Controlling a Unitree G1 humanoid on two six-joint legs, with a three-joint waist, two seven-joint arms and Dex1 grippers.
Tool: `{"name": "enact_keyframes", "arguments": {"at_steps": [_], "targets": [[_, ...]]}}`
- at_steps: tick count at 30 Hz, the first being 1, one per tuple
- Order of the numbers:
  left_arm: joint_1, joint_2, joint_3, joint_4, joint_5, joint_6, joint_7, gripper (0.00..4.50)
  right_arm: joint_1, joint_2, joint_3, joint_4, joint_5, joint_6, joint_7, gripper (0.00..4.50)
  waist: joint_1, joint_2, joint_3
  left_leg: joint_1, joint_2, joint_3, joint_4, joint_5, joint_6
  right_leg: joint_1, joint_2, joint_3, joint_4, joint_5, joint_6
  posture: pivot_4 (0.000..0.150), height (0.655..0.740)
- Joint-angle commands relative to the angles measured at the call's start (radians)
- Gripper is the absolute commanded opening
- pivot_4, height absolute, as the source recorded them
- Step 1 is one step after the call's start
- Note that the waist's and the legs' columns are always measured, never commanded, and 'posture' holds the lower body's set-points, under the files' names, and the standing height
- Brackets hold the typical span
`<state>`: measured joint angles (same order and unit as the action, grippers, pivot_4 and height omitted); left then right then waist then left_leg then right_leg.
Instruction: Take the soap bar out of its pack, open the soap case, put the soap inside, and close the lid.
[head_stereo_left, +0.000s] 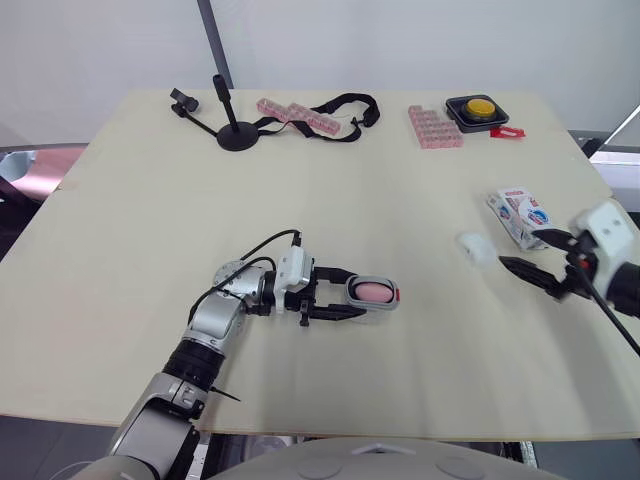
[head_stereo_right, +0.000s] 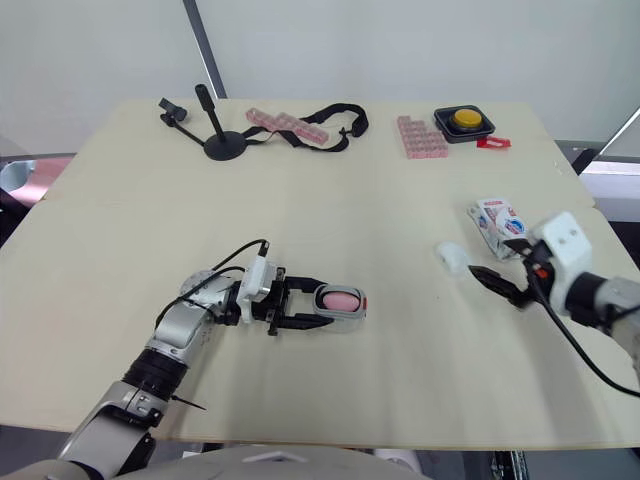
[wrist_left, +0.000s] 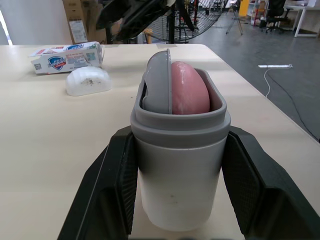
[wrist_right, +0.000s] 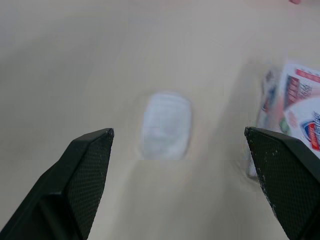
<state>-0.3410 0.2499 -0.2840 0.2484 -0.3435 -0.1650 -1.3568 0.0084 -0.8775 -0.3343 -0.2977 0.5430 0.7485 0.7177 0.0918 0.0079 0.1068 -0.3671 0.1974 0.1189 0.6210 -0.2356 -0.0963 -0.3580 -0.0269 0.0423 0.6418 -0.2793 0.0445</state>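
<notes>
Left wrist view: my left gripper (head_stereo_left: 352, 293) pinches the case (wrist_left: 177, 170), soap (wrist_left: 190, 92) inside; the lid (head_stereo_left: 477, 248) at its 10 o'clock, before my spread right gripper (wrist_right: 177, 132), looks light and slick, so I'd grip its long sides.

Pink soap (wrist_left: 187, 90), grey case (wrist_left: 177, 165), white pack (head_stereo_left: 522, 214) with blue-red print

a robotics lab in an open workshop hall: beyond the pale table (wrist_left: 50, 150) stand a big floor fan (wrist_left: 200, 20), cardboard boxes (wrist_left: 75, 22) and office chairs (wrist_left: 275, 10) on grey flooring; a yellow push button (head_stereo_left: 481, 105) sits on the table.
</notes>
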Motion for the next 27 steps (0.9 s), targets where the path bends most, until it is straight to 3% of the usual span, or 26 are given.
{"name": "enact_keyframes", "arguments": {"at_steps": [1,13,27], "targets": [[-0.003,0.013,0.013,0.012,0.006,-0.026,-0.006,1.90,-0.101,-0.013,0.080,0.001,-0.021,0.106,-0.055,4.46,0.005,0.000,0.000,0.000,0.000,0.000,0.000,0.000,0.000,0.000,0.000,0.000,0.000,0.000,0.000,0.150,0.7400],[0.005,0.020,0.010,0.002,0.014,-0.045,0.013,1.90,-0.274,0.022,0.268,0.103,-0.107,0.178,-0.091,4.46,0.014,0.000,0.000,-0.001,0.000,0.001,0.000,0.000,-0.001,-0.001,0.000,0.001,0.001,0.000,0.000,0.150,0.7400],[0.021,0.019,0.003,-0.034,0.006,-0.024,0.036,1.90,-0.293,0.064,0.260,0.163,-0.133,0.204,-0.113,4.46,0.016,0.000,0.000,-0.001,0.000,0.001,0.000,0.000,-0.001,-0.001,0.000,0.001,0.003,0.000,0.000,0.150,0.7400]]}}
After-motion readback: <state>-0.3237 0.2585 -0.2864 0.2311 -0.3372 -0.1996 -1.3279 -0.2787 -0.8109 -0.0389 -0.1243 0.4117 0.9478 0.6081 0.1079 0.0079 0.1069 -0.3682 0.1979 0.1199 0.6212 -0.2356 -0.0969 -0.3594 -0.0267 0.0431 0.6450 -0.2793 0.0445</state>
